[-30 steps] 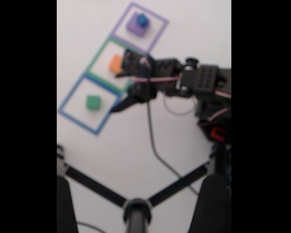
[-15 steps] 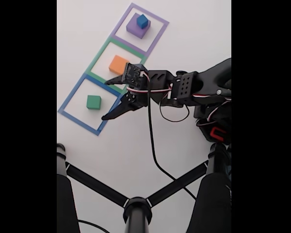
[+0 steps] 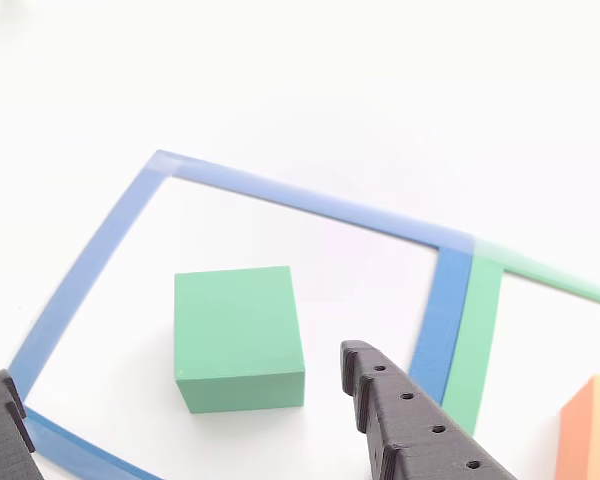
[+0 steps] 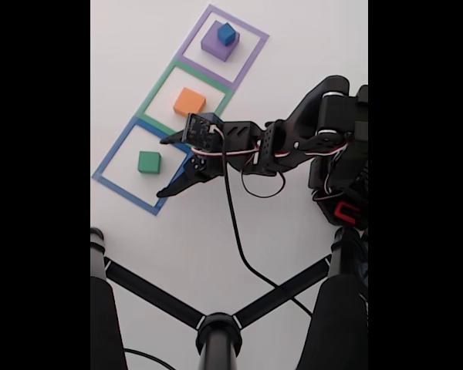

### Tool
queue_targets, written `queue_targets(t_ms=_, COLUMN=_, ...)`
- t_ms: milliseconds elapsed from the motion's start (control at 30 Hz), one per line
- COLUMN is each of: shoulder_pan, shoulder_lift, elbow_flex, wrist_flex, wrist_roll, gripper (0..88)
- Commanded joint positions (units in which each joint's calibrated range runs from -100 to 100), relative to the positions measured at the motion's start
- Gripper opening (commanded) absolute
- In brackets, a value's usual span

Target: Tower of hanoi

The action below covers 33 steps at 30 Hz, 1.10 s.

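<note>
The tower of hanoi is split over three taped squares in the fixed view. The blue cube (image 4: 227, 33) sits on the flat purple block (image 4: 214, 46), the orange block (image 4: 189, 101) lies alone, and the green cube (image 4: 148, 162) lies alone. My gripper (image 4: 162, 166) is open just right of the green cube, with one finger on either side of its line. In the other view the green cube (image 3: 238, 335) lies between the dark fingers (image 3: 405, 425) of the gripper (image 3: 175, 368), untouched. The orange block (image 3: 592, 430) shows at the right edge.
Taped outlines mark the white table: blue (image 4: 123, 171), green (image 4: 160, 83) and purple (image 4: 251, 46). The arm's body and a black cable (image 4: 235, 231) cross the table's right side. Black tripod legs (image 4: 150, 297) span the bottom.
The arm has stretched left, carrying the gripper from the green and blue squares' border to beside the green cube. The jaws stand about as wide apart as before. No block has moved.
</note>
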Motion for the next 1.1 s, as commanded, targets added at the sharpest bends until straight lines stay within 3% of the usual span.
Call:
queue_targets(t_ms=0, shoulder_pan=-1.4, shoulder_lift=2.2, elbow_flex=-3.8, wrist_flex=-2.9, wrist_roll=0.4, gripper=38.0)
queue_targets(t_ms=700, shoulder_pan=-0.4, shoulder_lift=11.1, elbow_flex=-11.2, wrist_flex=-4.4, wrist_roll=0.4, gripper=36.7)
queue_targets(t_ms=1067, shoulder_pan=-0.7, shoulder_lift=11.6, elbow_flex=-11.5, wrist_flex=-4.0, wrist_roll=0.4, gripper=21.7)
